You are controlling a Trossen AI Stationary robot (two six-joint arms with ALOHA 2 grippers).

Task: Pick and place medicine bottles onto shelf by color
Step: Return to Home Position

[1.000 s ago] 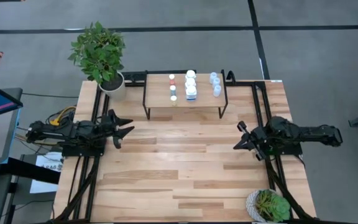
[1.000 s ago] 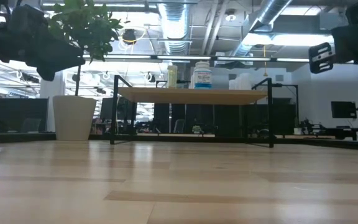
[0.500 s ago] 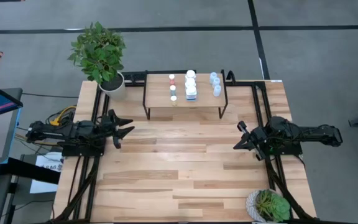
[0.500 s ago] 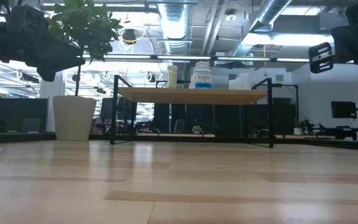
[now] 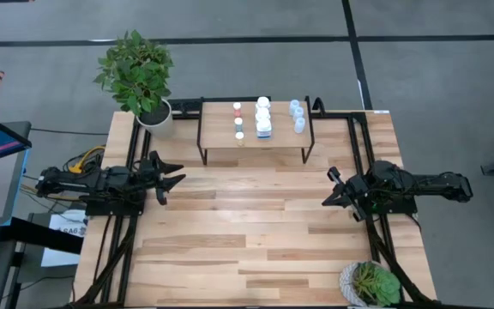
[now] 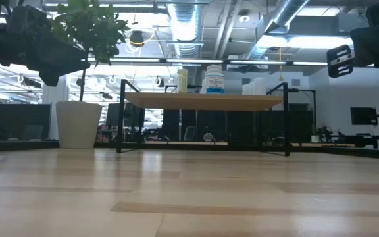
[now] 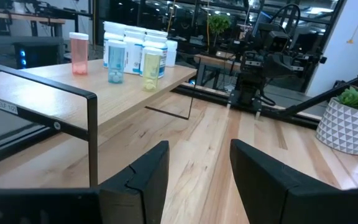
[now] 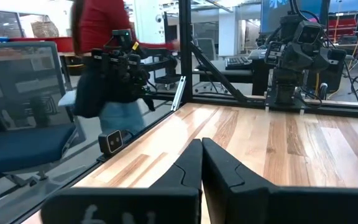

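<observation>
The shelf (image 5: 221, 135), a low riser with a light wood top and black legs, stands at the table's far middle. On it stand three rows of medicine bottles: small red, blue and yellowish ones with white caps (image 5: 237, 120), chunkier white ones (image 5: 263, 116), and pale blue ones (image 5: 297, 115). They also show in the left wrist view (image 7: 129, 53). My left gripper (image 5: 177, 178) is open and empty above the table's left side. My right gripper (image 5: 327, 193) is shut and empty above the table's right side.
A potted plant in a white pot (image 5: 153, 114) stands at the far left corner, left of the shelf. A second plant in a patterned pot (image 5: 369, 283) stands at the near right corner. A person in red (image 8: 101, 37) stands off the table's near side.
</observation>
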